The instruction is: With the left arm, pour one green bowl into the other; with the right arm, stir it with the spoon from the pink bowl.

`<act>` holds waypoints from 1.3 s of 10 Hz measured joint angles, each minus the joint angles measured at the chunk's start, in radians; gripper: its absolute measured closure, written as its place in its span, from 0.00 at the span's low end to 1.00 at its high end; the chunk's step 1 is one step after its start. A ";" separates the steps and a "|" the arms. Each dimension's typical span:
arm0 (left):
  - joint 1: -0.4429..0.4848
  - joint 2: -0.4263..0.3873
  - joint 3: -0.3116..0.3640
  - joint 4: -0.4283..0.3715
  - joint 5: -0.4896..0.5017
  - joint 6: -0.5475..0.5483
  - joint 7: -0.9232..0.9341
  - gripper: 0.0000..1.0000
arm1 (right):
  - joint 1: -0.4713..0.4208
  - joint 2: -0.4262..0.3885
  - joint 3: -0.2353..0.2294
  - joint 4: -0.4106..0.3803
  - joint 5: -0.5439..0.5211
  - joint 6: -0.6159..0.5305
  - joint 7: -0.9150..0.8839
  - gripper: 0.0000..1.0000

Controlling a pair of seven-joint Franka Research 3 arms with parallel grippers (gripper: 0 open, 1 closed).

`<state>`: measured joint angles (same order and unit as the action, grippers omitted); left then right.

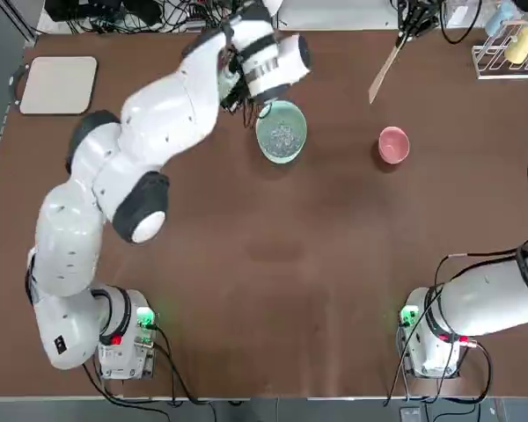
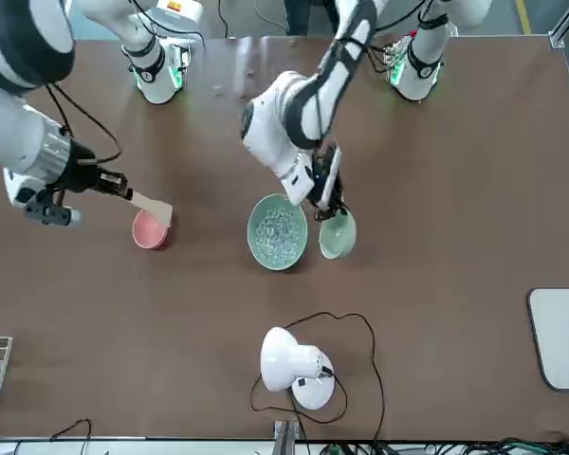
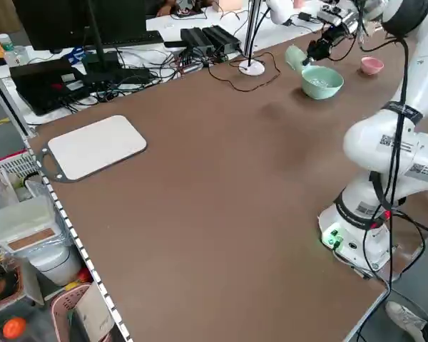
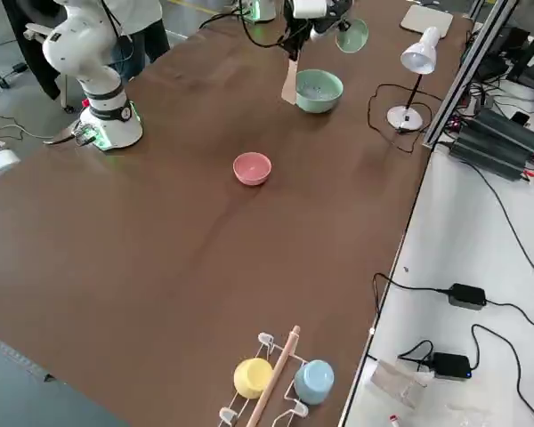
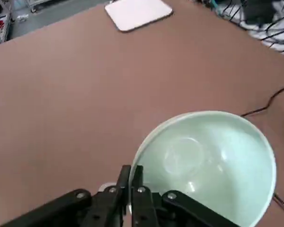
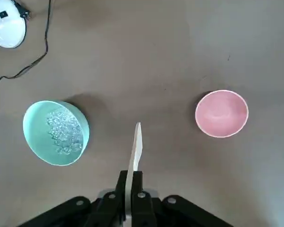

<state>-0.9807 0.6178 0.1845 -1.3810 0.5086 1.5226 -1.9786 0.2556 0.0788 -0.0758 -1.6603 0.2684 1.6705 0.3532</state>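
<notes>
left pincer [image 5: 130,187]: clenched on the rim of the small green bowl [image 2: 338,235], held tipped in the air just beside the mint bowl.
small green bowl: looks empty inside in the left wrist view.
mint bowl [image 1: 282,132]: on the tabletop [image 1: 273,264], clear bits inside, at about 12 o'clock of centre in the top view.
right pincer [image 6: 130,182]: clenched on the spoon [image 6: 135,146], held above the tabletop, between the two bowls in its wrist view.
pink bowl [image 1: 393,145]: on the tabletop, at 3 o'clock of the mint bowl in the top view, well apart.
lamp [image 2: 294,365]: white, at the far edge.

Left tool [image 2: 324,197] clamped, arm outstretched; right tool [image 6: 130,187] clamped — raised.
</notes>
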 joint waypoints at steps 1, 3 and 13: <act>0.044 -0.066 -0.005 -0.078 -0.008 0.042 0.057 0.95 | 0.050 0.000 0.000 0.000 -0.014 0.016 0.052 0.95; 0.125 -0.217 -0.005 -0.292 -0.011 0.169 0.144 0.95 | 0.161 0.003 0.000 0.000 -0.021 0.075 0.173 0.95; 0.610 -0.441 -0.013 -0.668 -0.243 0.519 0.978 0.95 | 0.535 0.214 -0.003 -0.013 -0.097 0.371 0.552 0.95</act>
<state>-0.3704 0.1769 0.1719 -2.0489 0.2659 2.0420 -1.0002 0.7911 0.2927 -0.0785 -1.6736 0.1715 2.0418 0.9049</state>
